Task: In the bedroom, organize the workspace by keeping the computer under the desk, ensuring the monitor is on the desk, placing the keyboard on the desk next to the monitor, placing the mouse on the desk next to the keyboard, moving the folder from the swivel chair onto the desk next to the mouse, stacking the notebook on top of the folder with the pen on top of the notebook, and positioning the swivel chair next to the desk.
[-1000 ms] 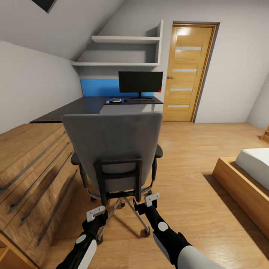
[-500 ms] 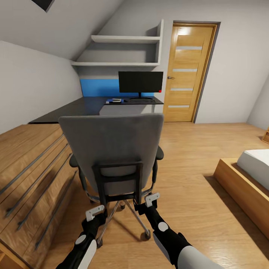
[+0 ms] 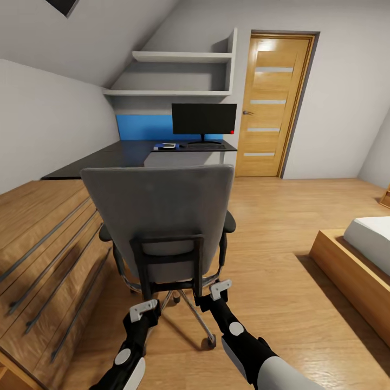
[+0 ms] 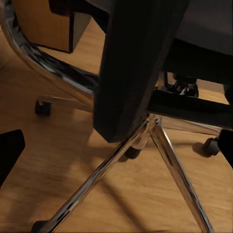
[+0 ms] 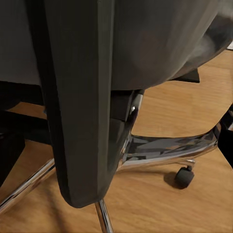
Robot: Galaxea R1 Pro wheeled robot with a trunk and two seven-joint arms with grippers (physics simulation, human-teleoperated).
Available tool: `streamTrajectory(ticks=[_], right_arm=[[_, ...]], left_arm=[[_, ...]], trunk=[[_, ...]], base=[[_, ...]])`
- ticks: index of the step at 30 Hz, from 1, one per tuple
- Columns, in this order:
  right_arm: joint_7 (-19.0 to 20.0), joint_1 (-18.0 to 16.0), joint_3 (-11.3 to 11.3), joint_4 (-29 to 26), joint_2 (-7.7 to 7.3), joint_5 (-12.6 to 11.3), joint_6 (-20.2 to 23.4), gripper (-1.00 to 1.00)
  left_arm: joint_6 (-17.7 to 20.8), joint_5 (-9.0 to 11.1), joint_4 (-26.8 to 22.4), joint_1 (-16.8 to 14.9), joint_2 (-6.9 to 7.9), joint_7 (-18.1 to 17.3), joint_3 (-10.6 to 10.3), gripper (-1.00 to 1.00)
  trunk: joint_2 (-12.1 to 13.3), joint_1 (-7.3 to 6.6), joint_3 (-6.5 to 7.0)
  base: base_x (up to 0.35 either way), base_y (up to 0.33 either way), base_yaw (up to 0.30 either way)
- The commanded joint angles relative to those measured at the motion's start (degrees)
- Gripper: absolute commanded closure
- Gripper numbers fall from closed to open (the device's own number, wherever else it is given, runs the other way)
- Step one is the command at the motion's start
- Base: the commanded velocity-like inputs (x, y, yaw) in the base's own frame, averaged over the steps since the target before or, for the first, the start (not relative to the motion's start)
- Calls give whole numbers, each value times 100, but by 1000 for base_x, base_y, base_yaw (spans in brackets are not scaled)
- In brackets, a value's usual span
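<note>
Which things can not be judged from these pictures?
- Seat of the swivel chair: hidden by its tall back, head view.
- Items beside the monitor on the desk: too small to name.
- Under the desk: blocked by the chair.
- Left pincer and right pincer opening: unclear.

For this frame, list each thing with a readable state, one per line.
swivel chair: upright, back toward the robot, standing apart from the desk
monitor: upright on the desk, screen dark
keyboard: flat on the desk before the monitor
folder: flat on the desk, left of the keyboard
door: closed
left gripper: jaws open, behind the chair base
right gripper: jaws open, behind the chair's back frame
</note>
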Motion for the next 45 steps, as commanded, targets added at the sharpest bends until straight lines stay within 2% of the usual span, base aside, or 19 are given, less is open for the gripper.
streamTrajectory(ticks=[1,9,32,45], right_arm=[[-26,-9,13,12,0,-21,-22,-100],[-29,-6,7,18,0,-21,-22,-100],[-33,-9,7,19,0,-21,-22,-100],[-59,-6,7,28,0,-21,-22,-100]], left_arm=[[-35,12,5,-5,8,40,-63,-100],[-46,-59,11,-4,13,40,-118,-100],[-43,-65,11,-3,13,48,-139,-100],[-42,-65,11,-3,13,48,-140,-100]], trunk=[[-2,-1,-5],[-2,-1,-5],[-2,-1,-5],[-2,-1,-5]], base=[[0,0,0],[0,0,0],[47,-1,0],[94,-75,0]])
